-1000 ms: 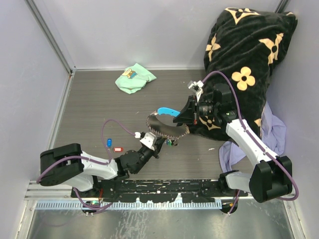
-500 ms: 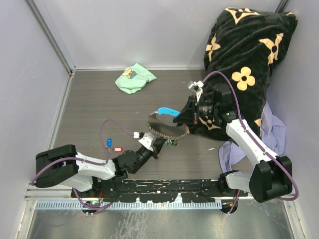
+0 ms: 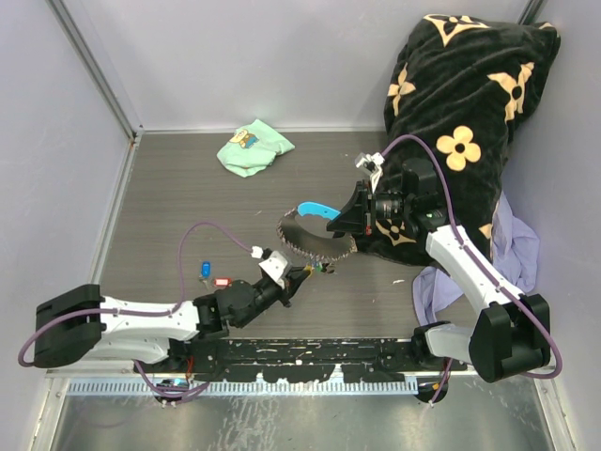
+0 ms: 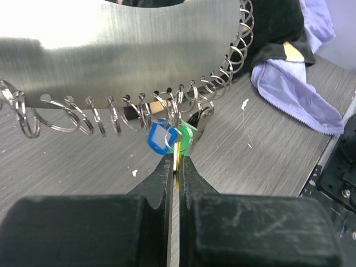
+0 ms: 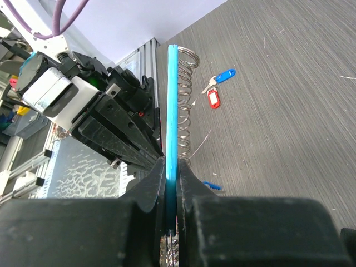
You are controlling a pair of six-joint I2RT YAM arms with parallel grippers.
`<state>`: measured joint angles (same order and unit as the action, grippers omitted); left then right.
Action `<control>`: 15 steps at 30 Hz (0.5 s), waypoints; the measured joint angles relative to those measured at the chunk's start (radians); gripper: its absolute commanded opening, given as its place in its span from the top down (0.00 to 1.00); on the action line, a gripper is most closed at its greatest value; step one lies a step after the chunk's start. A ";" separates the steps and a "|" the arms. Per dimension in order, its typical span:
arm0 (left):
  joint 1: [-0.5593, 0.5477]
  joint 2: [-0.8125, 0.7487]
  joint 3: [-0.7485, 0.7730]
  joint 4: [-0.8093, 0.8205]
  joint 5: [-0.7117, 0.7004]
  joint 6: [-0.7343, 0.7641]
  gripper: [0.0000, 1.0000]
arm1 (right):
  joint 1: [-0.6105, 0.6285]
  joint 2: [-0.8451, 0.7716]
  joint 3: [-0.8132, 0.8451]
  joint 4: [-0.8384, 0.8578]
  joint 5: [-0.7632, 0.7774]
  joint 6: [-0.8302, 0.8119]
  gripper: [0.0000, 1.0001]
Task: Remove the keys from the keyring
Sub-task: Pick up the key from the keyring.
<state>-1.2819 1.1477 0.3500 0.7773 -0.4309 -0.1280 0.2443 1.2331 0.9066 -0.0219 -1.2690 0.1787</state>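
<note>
The keyring is a curved silvery plate (image 3: 302, 241) edged with several wire rings (image 4: 139, 108) and topped by a sky-blue fob (image 3: 315, 209). My right gripper (image 3: 344, 220) is shut on that fob (image 5: 173, 100), jaws pressed to both its faces (image 5: 171, 164), holding the plate above the table. From one ring hang keys with a blue tag (image 4: 159, 138) and a green tag (image 4: 187, 137). My left gripper (image 4: 176, 161) is shut on a thin yellowish key (image 4: 176, 153) of that bunch, just under the plate's edge (image 3: 304, 272).
Two loose keys, blue-tagged (image 3: 205, 270) and red-tagged (image 3: 222, 281), lie on the table left of my left gripper. A mint-green cloth (image 3: 254, 147) sits at the back. A black flowered blanket (image 3: 470, 103) and lavender cloth (image 3: 515, 249) fill the right side.
My left gripper's jaws have closed fully on the yellowish key. The left arm has stretched out, its elbow swinging down and to the left. The right gripper and keyring have held still.
</note>
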 measured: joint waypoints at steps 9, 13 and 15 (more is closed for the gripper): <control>0.000 -0.042 0.128 -0.312 0.051 -0.047 1.00 | 0.000 0.000 -0.007 0.002 0.000 0.000 0.99; 0.002 -0.068 0.157 -0.409 0.064 -0.071 1.00 | 0.000 0.006 -0.008 0.004 -0.001 0.000 0.99; 0.011 -0.077 0.176 -0.461 0.074 -0.091 1.00 | 0.000 0.016 -0.008 0.005 -0.003 0.000 0.99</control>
<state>-1.2713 1.0706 0.5259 0.3164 -0.3565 -0.2188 0.2447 1.2491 0.8989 -0.0174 -1.2724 0.1791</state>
